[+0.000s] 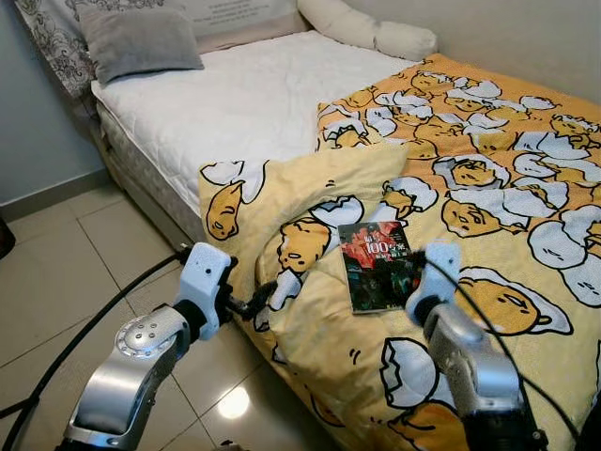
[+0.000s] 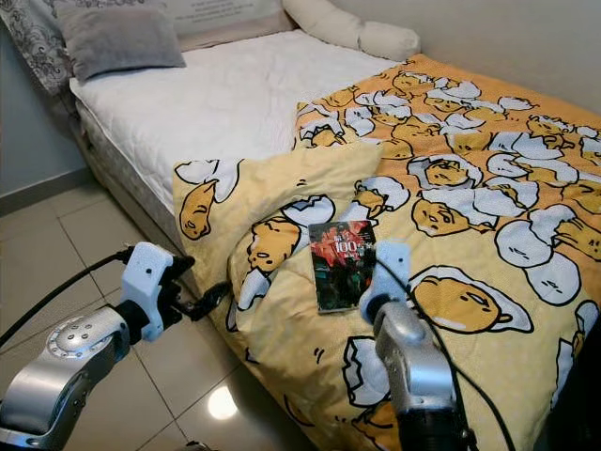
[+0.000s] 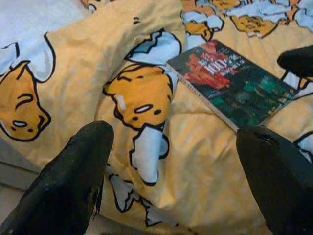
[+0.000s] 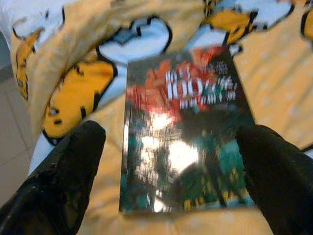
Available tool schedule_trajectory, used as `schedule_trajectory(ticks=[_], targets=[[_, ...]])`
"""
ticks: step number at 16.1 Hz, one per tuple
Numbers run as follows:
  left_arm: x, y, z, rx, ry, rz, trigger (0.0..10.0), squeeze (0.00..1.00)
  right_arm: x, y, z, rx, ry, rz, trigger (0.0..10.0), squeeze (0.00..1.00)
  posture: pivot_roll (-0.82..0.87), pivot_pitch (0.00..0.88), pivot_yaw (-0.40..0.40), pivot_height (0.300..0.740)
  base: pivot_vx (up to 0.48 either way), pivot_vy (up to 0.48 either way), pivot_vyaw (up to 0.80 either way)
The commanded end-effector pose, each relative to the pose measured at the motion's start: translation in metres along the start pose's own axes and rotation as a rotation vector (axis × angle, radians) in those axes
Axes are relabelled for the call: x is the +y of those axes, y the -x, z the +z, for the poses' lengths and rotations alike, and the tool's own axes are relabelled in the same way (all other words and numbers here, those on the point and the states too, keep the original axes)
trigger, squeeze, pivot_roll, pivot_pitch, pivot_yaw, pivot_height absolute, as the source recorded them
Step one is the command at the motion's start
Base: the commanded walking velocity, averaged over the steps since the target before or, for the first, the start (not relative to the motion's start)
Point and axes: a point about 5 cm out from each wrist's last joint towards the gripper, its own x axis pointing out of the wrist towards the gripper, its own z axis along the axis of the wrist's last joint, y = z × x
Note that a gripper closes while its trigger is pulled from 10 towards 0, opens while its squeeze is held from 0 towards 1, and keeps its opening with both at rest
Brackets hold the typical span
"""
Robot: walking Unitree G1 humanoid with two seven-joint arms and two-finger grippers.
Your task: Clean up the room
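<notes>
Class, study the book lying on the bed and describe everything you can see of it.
The book is a thin paperback with a glossy dark cover in green and red, bearing white lettering that includes "100". It lies closed and flat, face up, on the yellow egg-print duvet near the bed's edge. Glare blurs part of the cover. The right gripper hovers over it with open jaws, apparently not touching it.
</notes>
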Motion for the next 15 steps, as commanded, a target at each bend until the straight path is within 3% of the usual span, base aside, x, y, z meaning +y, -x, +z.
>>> schedule_trajectory(ticks=[1,5,7,8,9,11,15], targets=[[-0.001,0.002,0.000,0.008,-0.014,-0.014,10.0,0.00,0.001,0.000,0.004,-0.012,-0.005,-0.002,10.0,1.00,0.01,0.000,-0.003,0.740,0.000,0.000,0.00],[0.001,0.005,0.002,-0.003,-0.009,-0.007,10.0,0.00,0.002,0.005,0.004,-0.072,-0.072,-0.033,10.0,1.00,0.00,0.000,0.024,0.740,0.000,0.000,0.00],[-0.001,-0.001,0.004,-0.011,-0.024,-0.048,10.0,0.00,-0.005,0.000,0.004,-0.075,-0.091,-0.085,10.0,1.00,-0.03,0.000,0.037,0.740,0.000,0.000,0.00],[-0.003,-0.009,0.007,-0.019,-0.033,-0.082,10.0,0.00,-0.017,-0.012,0.004,-0.023,-0.117,-0.128,10.0,1.00,-0.06,0.000,0.044,0.740,0.000,0.000,0.00],[-0.003,-0.012,0.007,-0.017,-0.037,-0.092,10.0,0.00,-0.018,-0.019,0.003,0.018,-0.115,-0.093,10.0,1.00,-0.07,0.000,0.043,0.740,0.000,0.000,0.00],[-0.004,-0.013,0.008,-0.017,-0.045,-0.117,10.0,0.00,-0.021,-0.028,0.003,0.062,-0.130,-0.063,10.0,1.00,-0.07,0.000,0.040,0.740,0.000,0.000,0.00],[-0.011,-0.017,0.010,-0.007,-0.056,-0.253,10.0,0.00,-0.043,-0.041,-0.001,0.131,-0.261,-0.056,10.0,1.00,-0.07,0.000,0.003,0.740,0.000,0.000,0.00]])
